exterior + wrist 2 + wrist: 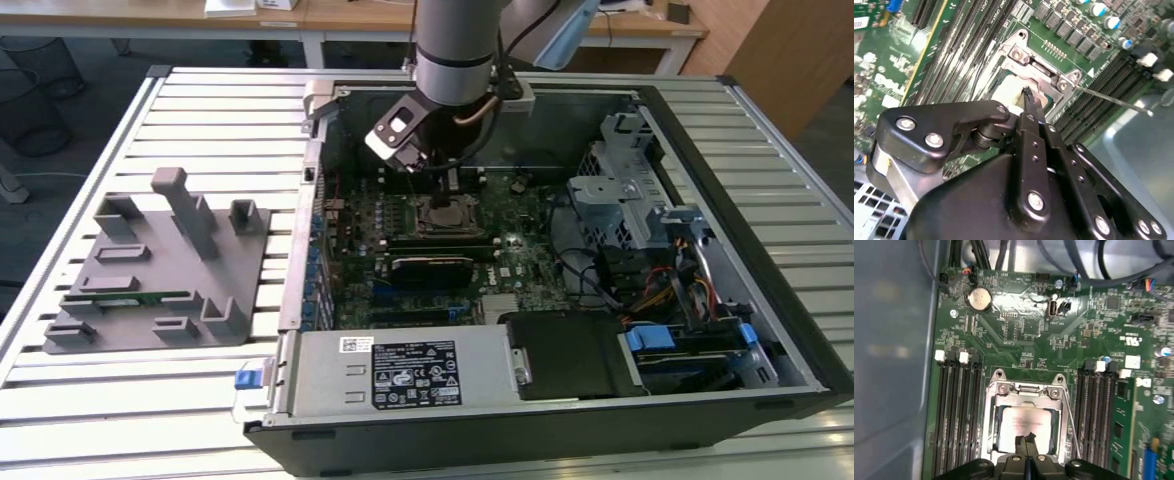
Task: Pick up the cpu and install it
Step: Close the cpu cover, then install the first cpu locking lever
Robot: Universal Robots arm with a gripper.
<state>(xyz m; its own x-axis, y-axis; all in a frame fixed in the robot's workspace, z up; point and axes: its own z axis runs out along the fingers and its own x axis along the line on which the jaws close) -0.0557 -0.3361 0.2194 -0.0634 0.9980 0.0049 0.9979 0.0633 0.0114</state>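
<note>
The cpu (pixel 1016 422) lies flat in the motherboard socket, its silver-grey top showing inside the metal socket frame (pixel 1024 390). In the exterior view the cpu (pixel 447 216) sits mid-board inside the open computer case. My gripper (pixel 1025 439) hangs straight over it, black fingertips pressed together over the chip's near edge, nothing between them. In the second wrist view the closed gripper (pixel 1029 96) points down at the pale cpu (pixel 1005 93); whether the tips touch it I cannot tell. The thin socket lever (pixel 1070 420) stands out to one side.
Black memory slots (pixel 954 415) flank the socket on both sides. On the exterior view's left, a grey fixture (pixel 200 260) holds a green memory stick (pixel 127 297). The case has a power supply (pixel 400 370) at the front and a drive cage (pixel 627 190) on the right.
</note>
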